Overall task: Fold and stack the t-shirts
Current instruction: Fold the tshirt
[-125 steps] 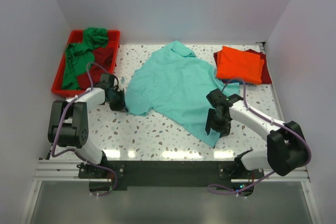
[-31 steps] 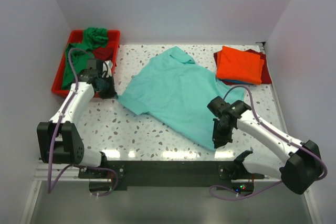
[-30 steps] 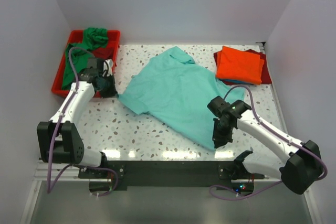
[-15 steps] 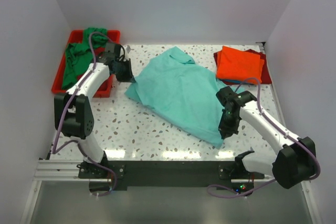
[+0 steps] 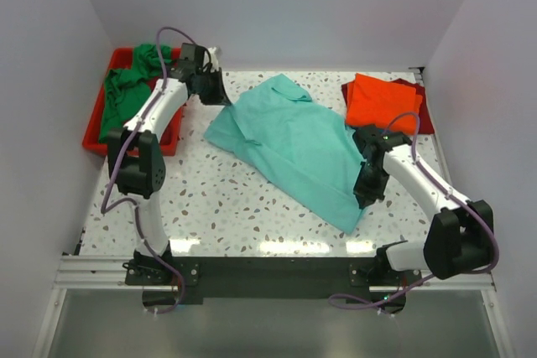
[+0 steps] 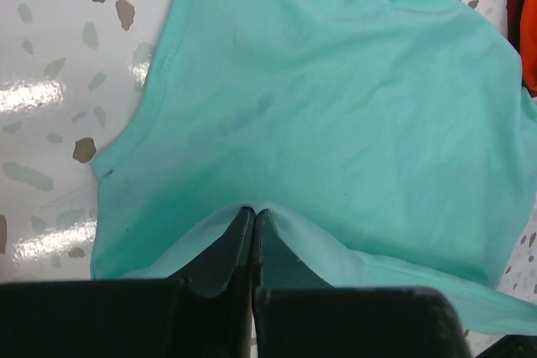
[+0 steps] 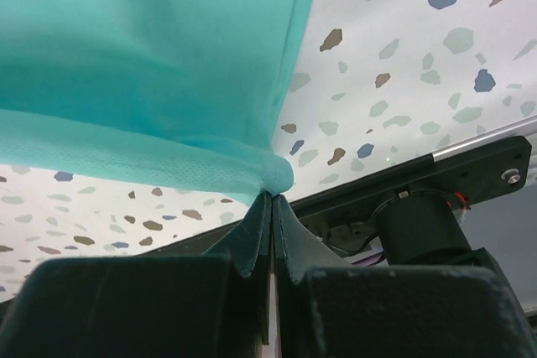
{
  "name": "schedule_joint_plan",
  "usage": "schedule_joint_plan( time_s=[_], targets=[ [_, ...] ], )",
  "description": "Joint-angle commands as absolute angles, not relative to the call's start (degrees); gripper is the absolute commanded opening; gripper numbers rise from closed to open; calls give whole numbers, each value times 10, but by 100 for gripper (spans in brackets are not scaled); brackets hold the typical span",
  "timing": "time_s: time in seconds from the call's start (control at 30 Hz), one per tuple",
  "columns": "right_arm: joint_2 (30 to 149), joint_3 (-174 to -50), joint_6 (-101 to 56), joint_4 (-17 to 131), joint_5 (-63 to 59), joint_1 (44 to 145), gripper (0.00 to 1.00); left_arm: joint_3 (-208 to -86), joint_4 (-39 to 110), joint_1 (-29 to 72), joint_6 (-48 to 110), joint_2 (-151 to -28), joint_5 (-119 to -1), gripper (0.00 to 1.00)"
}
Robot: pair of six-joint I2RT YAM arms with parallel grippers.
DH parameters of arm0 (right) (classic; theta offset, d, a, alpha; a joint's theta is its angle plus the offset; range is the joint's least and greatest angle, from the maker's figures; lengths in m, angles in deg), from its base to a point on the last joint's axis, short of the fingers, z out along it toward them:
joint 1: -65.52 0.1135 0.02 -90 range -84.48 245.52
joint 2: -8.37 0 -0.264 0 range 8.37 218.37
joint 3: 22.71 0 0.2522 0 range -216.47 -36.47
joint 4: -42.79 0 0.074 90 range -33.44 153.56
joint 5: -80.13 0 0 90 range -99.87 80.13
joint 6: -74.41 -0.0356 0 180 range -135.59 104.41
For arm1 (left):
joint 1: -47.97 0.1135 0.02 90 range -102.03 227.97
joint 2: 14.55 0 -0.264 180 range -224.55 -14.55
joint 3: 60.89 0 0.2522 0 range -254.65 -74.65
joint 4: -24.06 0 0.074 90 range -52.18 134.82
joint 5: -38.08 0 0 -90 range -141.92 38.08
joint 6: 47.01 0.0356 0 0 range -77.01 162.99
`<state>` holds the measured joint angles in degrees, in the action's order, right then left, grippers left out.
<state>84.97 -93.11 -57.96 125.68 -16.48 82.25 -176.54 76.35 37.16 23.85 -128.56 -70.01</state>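
A light teal t-shirt (image 5: 294, 144) lies stretched diagonally across the speckled table. My left gripper (image 5: 220, 94) is at its far left corner, beside the red tray, and is shut on the cloth. The left wrist view shows the teal t-shirt (image 6: 336, 106) bunched over the closed tips of the left gripper (image 6: 253, 211). My right gripper (image 5: 367, 194) is shut on the near right hem. In the right wrist view the hem of the teal t-shirt (image 7: 151, 56) hangs pinched in the right gripper (image 7: 270, 196), lifted off the table. A folded orange t-shirt (image 5: 382, 102) lies on a dark red one (image 5: 425, 115) at the back right.
The red tray (image 5: 95, 136) stands at the back left with a crumpled green t-shirt (image 5: 126, 94) in it. White walls close in the left, back and right sides. The right arm's base (image 7: 419, 224) and the table's front rail lie in front of the right gripper.
The left gripper has carried its corner of the teal t-shirt up and toward the back, beside the tray. The right gripper has moved back and right with the hem, and the shirt has drawn taut.
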Motion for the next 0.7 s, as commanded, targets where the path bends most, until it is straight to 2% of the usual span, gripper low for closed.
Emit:
schedule_joint_plan(
  time_s=[0.0,0.3,0.67],
  targets=[
    [864,-961,-563,1244,-181,804,0,-1816,755,367,232,-1309,-725,0],
    [923,-1006,-545,1222,-179,771,0,-1848,709,353,233,-1355,-758,0],
    [932,-1016,-538,1234,-195,750,0,-1914,691,336,226,-1405,-749,0]
  ],
)
